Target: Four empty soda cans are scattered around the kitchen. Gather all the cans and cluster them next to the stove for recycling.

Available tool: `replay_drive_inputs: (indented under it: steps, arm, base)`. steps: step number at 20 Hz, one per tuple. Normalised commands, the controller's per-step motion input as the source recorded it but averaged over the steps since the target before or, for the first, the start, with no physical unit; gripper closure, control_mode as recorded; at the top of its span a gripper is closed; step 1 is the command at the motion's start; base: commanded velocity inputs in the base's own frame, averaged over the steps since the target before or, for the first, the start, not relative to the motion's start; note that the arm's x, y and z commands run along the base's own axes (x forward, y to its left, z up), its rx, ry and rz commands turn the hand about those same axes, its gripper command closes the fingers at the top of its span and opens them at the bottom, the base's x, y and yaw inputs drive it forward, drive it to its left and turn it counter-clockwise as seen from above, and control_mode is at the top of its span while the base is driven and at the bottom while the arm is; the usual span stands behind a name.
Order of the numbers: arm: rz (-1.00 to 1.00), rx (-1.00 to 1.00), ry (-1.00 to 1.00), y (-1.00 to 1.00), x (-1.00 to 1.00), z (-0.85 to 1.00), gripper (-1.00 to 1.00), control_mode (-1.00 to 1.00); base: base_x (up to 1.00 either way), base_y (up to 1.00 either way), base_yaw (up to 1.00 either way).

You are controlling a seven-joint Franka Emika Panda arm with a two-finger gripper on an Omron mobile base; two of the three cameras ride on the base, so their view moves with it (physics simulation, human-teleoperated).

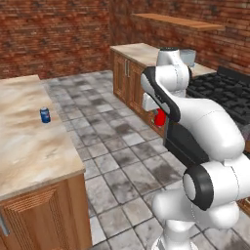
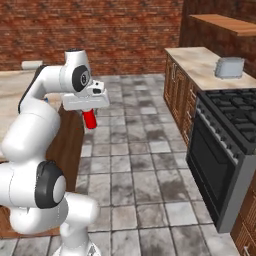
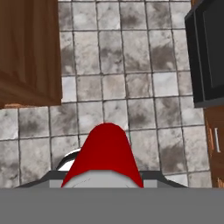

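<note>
Between the fingers of the claw (image 2: 90, 119) hangs a red soda can (image 2: 90, 120), pinched and carried well above the tiled floor (image 2: 140, 165). Seen from the hand, the red can (image 3: 105, 153) runs straight out from the claw, its far end rounded against the grey tiles below. From the left base camera the same can (image 1: 159, 117) peeps out red just under the arm's white wrist, partly hidden by it.

Below the claw lies open floor, a broad aisle of tiles with nothing standing on it. To one side of the claw, across that aisle, stands the black stove (image 2: 230, 150), its dark oven door facing the aisle and its grates on top; the claw is well apart from it. Beyond the stove a wooden table (image 2: 200, 62) runs along the brick wall (image 2: 110, 30) and carries a grey toaster (image 2: 229, 67) near the stove's far edge.

On the other side of the claw, close behind the arm, rises a second wooden table (image 1: 29, 141) with a pale stone top. A small blue can (image 1: 45, 115) stands upright on it, near its aisle-side edge, well apart from the claw.
</note>
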Motion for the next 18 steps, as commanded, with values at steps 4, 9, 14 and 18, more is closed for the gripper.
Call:
replay_drive_inputs:
  steps: [4, 9, 14, 18]
  arm:
    - [0.00, 0.00, 0.00, 0.00, 0.00, 0.00, 1.00, 1.00]
    - [0.00, 0.00, 0.00, 0.00, 0.00, 0.00, 1.00, 1.00]
    - [0.00, 0.00, 0.00, 0.00, 0.00, 0.00, 1.00, 1.00]
    - [0.00, 0.00, 0.00, 0.00, 0.00, 0.00, 1.00, 1.00]
  base:
    - [0.16, -0.28, -0.33]
    - [0.15, -0.18, -0.34]
    - [0.07, -0.21, -0.36]
    - [0.05, -0.23, -0.36]
